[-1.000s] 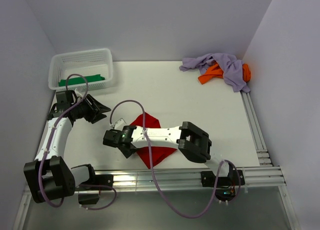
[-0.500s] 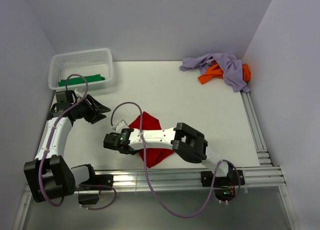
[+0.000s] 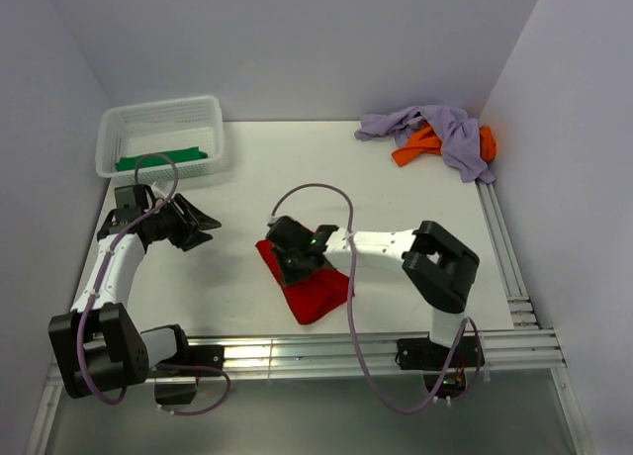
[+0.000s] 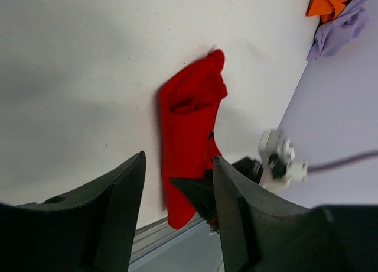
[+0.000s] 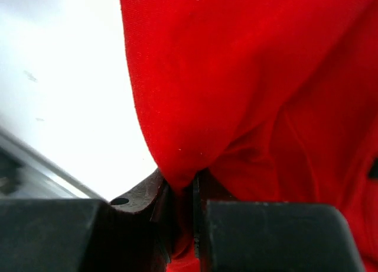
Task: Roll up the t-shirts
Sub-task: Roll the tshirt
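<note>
Biggest picture first: the table (image 3: 376, 178) layout is basically unchanged vs a sec ago. The white mesh basket (image 3: 158, 109) is at the back left w/ the green t-shirt (image 3: 163, 158) lying in it. The lavender t-shirt (image 3: 440, 124) and orange t-shirt (image 3: 415, 150) are bunched together at the back right, untouched afaict.

What did change is the red t-shirt (image 3: 312, 287). It was a wider diamond shape near the front edge. Now it's a narrower strip running from mid-table down toward the front rail, so part of it looks folded or dragged over itself.

That's the right gripper (image 5: 193, 189) at work. A sec ago its arm reached across the shirt to the left side w/ jaws wide. Now the jaws are nearly closed w/ a fold of red cloth pinched between them (wrist cam shows it clearly), and it sits about midway along the shirt's left edge.

Left gripper (image 3: 201, 226) hasn't moved. It's parked left of the shirt, well apart from it, jaws about halfway apart and holding nothing.

IMO this is the start of the red one's roll: edge grabbed and the first tuck made, but no tight roll yet. Lavender and orange aren't started.
</note>
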`<action>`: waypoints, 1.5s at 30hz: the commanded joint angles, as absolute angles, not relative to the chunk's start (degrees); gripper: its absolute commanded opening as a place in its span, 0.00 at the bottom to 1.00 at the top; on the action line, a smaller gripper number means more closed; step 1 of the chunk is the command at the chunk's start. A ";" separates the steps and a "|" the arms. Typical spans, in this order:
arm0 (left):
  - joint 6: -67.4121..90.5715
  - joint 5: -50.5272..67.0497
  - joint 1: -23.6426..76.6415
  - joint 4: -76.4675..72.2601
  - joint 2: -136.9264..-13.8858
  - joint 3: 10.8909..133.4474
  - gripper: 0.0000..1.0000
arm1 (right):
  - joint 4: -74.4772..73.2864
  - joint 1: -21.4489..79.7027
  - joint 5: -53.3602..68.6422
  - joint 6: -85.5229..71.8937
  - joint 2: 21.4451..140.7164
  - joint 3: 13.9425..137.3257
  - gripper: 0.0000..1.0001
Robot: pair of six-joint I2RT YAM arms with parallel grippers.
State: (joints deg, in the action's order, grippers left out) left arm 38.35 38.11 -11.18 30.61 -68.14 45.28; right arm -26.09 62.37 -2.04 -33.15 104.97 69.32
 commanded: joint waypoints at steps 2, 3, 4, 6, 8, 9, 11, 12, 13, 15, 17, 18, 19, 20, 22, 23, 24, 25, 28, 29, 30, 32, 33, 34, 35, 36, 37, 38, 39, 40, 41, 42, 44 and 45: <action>37.88 41.04 -11.34 27.78 -67.76 43.69 0.55 | -5.24 53.12 24.56 -33.13 103.35 62.07 0.00; 37.97 41.04 -11.25 27.16 -67.68 43.42 0.55 | -2.84 51.35 28.44 -34.87 103.97 61.09 0.00; 38.14 41.22 -10.99 26.46 -67.50 43.16 0.55 | -0.29 49.68 31.87 -36.02 104.76 59.95 0.00; 39.37 42.19 -10.46 23.48 -66.89 41.84 0.56 | 9.20 45.45 42.25 -39.89 107.22 56.70 0.00; 41.47 42.45 -8.36 20.93 -66.62 40.26 0.57 | 17.17 42.82 47.69 -42.09 109.58 53.81 0.00; 42.44 42.28 -7.39 17.61 -66.27 39.64 0.58 | 20.10 42.19 49.46 -45.32 110.38 52.92 0.00; 45.77 41.75 -3.97 13.65 -66.01 37.45 0.61 | 30.25 40.96 53.50 -49.29 113.18 50.12 0.00; 46.75 40.36 -2.48 9.88 -65.83 36.57 0.63 | 33.11 40.09 54.31 -52.79 114.07 49.40 0.00; 47.80 39.65 -0.37 7.49 -65.92 34.65 0.64 | 35.31 39.82 55.01 -54.04 114.95 48.70 0.00; 50.62 37.98 2.89 3.45 -66.53 32.62 0.67 | 38.75 39.46 56.85 -55.89 117.50 48.69 0.00; 52.11 37.36 5.27 -2.95 -66.97 29.89 0.73 | 41.82 39.38 57.56 -57.04 119.34 48.26 0.00; 52.38 37.01 5.71 -4.73 -67.41 29.19 0.75 | 43.31 39.29 58.61 -58.61 120.05 48.08 0.00; 52.47 37.00 6.50 -6.14 -67.76 28.14 0.77 | 44.81 39.11 59.06 -59.49 120.67 47.73 0.00; 52.47 37.00 6.76 -8.59 -68.46 27.69 0.81 | 47.61 39.02 59.58 -60.98 121.63 47.29 0.00; 52.21 36.30 7.82 -9.93 -69.43 26.90 0.82 | 49.48 38.59 60.55 -62.13 122.34 46.85 0.00; 51.95 35.86 8.26 -11.67 -70.30 26.72 0.83 | 49.31 38.50 60.90 -62.05 122.78 47.02 0.00; 51.94 35.42 8.61 -12.56 -70.92 26.37 0.83 | 48.70 38.41 61.08 -61.44 122.87 47.11 0.00; 51.94 34.81 9.31 -13.96 -71.54 25.50 0.83 | 47.65 38.32 61.26 -60.74 122.70 47.72 0.00; 52.21 35.07 9.67 -18.89 -75.49 24.87 0.83 | 41.59 38.32 61.26 -56.70 122.17 49.30 0.00; 51.77 34.98 9.75 -19.07 -77.59 25.48 0.82 | 38.88 38.41 61.26 -55.04 122.08 49.83 0.00; 51.16 34.63 10.02 -18.38 -78.48 26.18 0.82 | 37.63 38.32 61.17 -54.32 121.99 50.09 0.00; 48.96 33.49 11.16 -16.80 -81.02 28.99 0.83 | 33.60 38.23 61.17 -51.78 121.99 51.59 0.00; 48.26 33.05 11.68 -14.96 -81.82 29.96 0.83 | 32.70 38.23 61.17 -51.16 122.08 52.03 0.00; 47.12 32.44 12.56 -14.16 -82.61 31.88 0.83 | 31.65 38.23 61.17 -50.54 122.08 52.81 0.00; 46.76 32.26 13.00 -13.98 -83.75 32.43 0.84 | 29.73 38.32 61.08 -49.23 122.17 53.26 0.00; 46.58 31.91 13.44 -13.97 -84.28 32.95 0.84 | 28.58 38.32 61.00 -48.44 122.17 53.70 0.00; 46.32 31.64 14.06 -14.06 -84.64 33.66 0.84 | 27.61 38.32 61.00 -47.82 122.17 54.31 0.00; 46.32 31.21 14.32 -14.15 -84.90 33.92 0.85 | 26.64 38.23 61.00 -47.20 122.17 54.40 0.00; 46.32 30.77 14.50 -14.67 -84.82 34.01 0.85 | 26.20 38.32 61.08 -46.94 122.25 54.58 0.00; 46.41 30.59 14.85 -15.20 -84.73 34.10 0.86 | 25.50 38.23 61.00 -46.59 122.26 54.93 0.00; 46.49 30.41 15.03 -14.94 -84.90 34.36 0.86 | 24.62 38.23 60.91 -45.97 122.17 55.11 0.00; 46.06 29.63 15.20 -13.29 -85.60 35.06 0.85 | 24.26 38.23 60.65 -45.71 122.08 55.02 0.00; 43.52 27.52 16.43 -7.77 -88.22 38.31 0.80 | 23.04 38.14 60.38 -44.83 122.08 55.46 0.00; 42.81 26.90 16.96 -6.69 -88.68 39.10 0.79 | 22.85 38.06 60.38 -44.82 122.17 55.63 0.00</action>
